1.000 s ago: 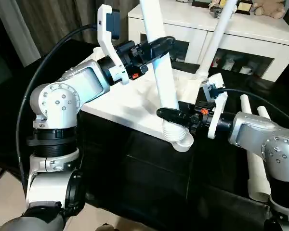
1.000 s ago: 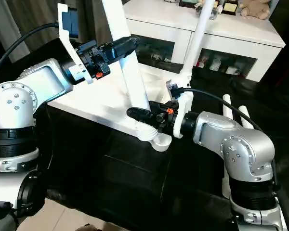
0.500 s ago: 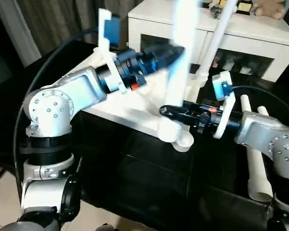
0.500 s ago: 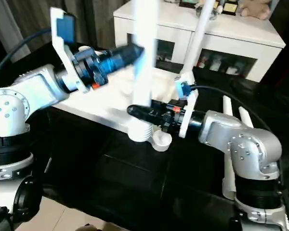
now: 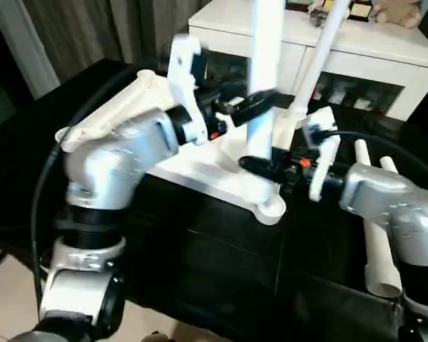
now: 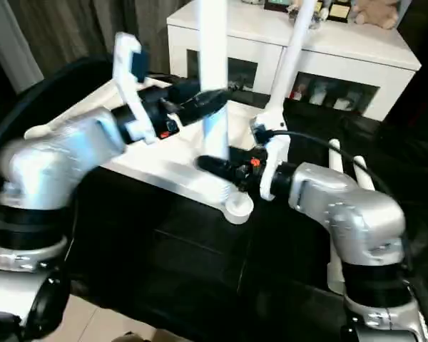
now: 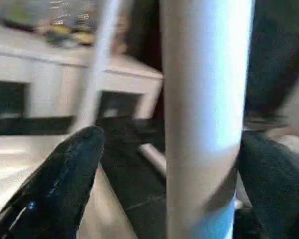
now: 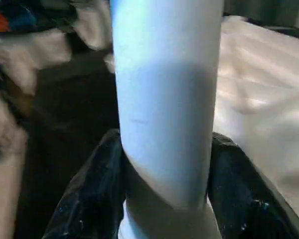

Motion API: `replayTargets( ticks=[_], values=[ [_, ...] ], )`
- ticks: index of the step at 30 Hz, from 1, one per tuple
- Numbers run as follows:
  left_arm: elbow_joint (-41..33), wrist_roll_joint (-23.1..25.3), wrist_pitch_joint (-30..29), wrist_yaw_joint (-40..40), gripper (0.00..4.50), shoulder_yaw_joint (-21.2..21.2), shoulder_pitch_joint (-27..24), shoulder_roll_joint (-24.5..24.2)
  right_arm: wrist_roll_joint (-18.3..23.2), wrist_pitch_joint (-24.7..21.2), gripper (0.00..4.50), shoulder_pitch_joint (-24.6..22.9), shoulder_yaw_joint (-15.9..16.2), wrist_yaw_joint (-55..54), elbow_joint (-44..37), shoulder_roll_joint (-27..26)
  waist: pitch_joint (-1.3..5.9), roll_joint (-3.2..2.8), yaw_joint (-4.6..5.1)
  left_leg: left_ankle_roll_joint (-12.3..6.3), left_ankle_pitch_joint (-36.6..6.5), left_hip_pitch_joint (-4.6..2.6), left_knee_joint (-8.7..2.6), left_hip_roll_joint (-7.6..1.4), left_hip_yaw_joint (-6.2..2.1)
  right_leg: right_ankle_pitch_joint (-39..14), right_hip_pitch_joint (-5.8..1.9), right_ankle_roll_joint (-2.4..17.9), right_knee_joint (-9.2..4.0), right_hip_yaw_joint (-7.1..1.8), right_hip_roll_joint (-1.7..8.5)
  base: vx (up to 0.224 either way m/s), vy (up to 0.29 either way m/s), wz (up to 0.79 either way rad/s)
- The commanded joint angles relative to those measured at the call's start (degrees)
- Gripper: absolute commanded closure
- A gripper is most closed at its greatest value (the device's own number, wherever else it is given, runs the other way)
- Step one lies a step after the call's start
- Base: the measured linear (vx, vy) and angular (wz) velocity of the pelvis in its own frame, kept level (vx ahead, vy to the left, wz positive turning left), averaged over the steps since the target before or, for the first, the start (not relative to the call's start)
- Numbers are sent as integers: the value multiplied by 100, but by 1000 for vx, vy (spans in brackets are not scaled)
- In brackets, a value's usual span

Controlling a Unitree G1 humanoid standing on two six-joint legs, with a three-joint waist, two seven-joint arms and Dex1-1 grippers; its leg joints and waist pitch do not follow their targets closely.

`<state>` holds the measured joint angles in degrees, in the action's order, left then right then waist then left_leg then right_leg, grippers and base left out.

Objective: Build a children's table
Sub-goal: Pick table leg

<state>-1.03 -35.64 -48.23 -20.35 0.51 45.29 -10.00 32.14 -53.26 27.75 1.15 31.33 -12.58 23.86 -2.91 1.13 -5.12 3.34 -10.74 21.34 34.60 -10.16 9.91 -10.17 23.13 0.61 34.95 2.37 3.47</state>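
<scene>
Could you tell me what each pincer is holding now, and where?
The right pincer grips the upright leg near its base, above the corner socket. The left pincer stands open around it, holding nothing.

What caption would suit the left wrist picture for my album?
White table leg standing upright between the left pincer's wide-open black fingers, white cabinet behind.

Looks like a furnished living room at home. Along the far side, a low white cabinet (image 5: 385, 60) with dark glass openings, small ornaments behind the glass. On top, a plush toy (image 5: 398, 12) and framed items (image 5: 362, 9). Grey curtains (image 5: 78, 32) behind, pale tiled floor (image 5: 3, 296) below a black table (image 5: 221, 271).
</scene>
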Motion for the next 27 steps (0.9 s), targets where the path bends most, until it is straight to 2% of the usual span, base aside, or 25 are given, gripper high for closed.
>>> replayTargets(
  ticks=[1,3,4,6,8,9,13,16,19,23,25,27],
  values=[
    [84,217,103,219,0,-38,-19,13,-234,213,260,148,85,-116,-9,77,377,32,-2,270,-641,-58,-387,-210,-72,-1136,-310,635,-392,-229,379,0,0,0],
    [147,294,224,416,0,38,-36,134,-615,473,260,173,345,-280,24,118,384,24,-9,264,-577,-50,-379,-218,-73,-952,-313,702,-374,-227,383,0,0,0],
    [220,392,382,660,0,134,-60,305,-1004,698,260,197,556,-648,113,13,387,27,-9,237,-545,-50,-375,-213,-74,-848,-325,750,-361,-229,385,0,0,0],
    [255,443,448,782,0,172,-67,376,-1165,788,260,207,633,-829,156,-51,389,27,11,230,-531,-52,-371,-210,-73,-807,-318,814,-363,-222,384,0,0,0],
    [327,515,562,931,0,217,-74,473,-1318,869,260,210,677,-1046,212,-181,380,35,7,195,-623,-53,-373,-207,-66,-910,-320,800,-374,-234,385,0,0,0],
    [448,583,716,1164,0,318,-63,636,-1523,1004,261,207,738,-1290,287,-354,376,38,15,193,-646,-50,-375,-209,-64,-956,-305,783,-386,-233,380,0,0,0],
    [614,433,792,1533,0,611,3,971,-1817,1200,261,232,852,-1605,409,-581,384,24,21,194,-725,-54,-378,-203,-75,-946,-319,760,-386,-231,379,0,0,0],
    [619,167,732,1651,34,817,-3,1277,-2110,1450,261,316,993,-1842,521,-691,380,19,25,193,-730,-58,-379,-208,-73,-838,-303,773,-376,-231,369,0,0,0],
    [501,-72,691,1450,34,798,-66,1404,-2336,1630,261,390,1158,-1945,587,-729,382,28,31,183,-737,-54,-377,-200,-70,-783,-306,798,-372,-227,366,0,0,0],
    [458,-23,625,1427,34,731,-106,1429,-2497,1765,261,424,1236,-1956,636,-838,375,28,36,131,-810,-59,-380,-205,-69,-840,-300,727,-379,-232,366,0,0,0],
    [447,-101,565,1313,0,726,-130,1426,-2549,1808,261,439,1277,-1962,641,-856,371,30,38,124,-801,-57,-385,-206,-71,-865,-299,695,-378,-232,366,0,0,0],
    [365,-163,491,1241,0,709,-160,1435,-2627,1892,261,441,1323,-1966,663,-885,371,23,41,139,-798,-60,-385,-206,-69,-844,-299,697,-378,-233,362,0,0,0]
  ],
)
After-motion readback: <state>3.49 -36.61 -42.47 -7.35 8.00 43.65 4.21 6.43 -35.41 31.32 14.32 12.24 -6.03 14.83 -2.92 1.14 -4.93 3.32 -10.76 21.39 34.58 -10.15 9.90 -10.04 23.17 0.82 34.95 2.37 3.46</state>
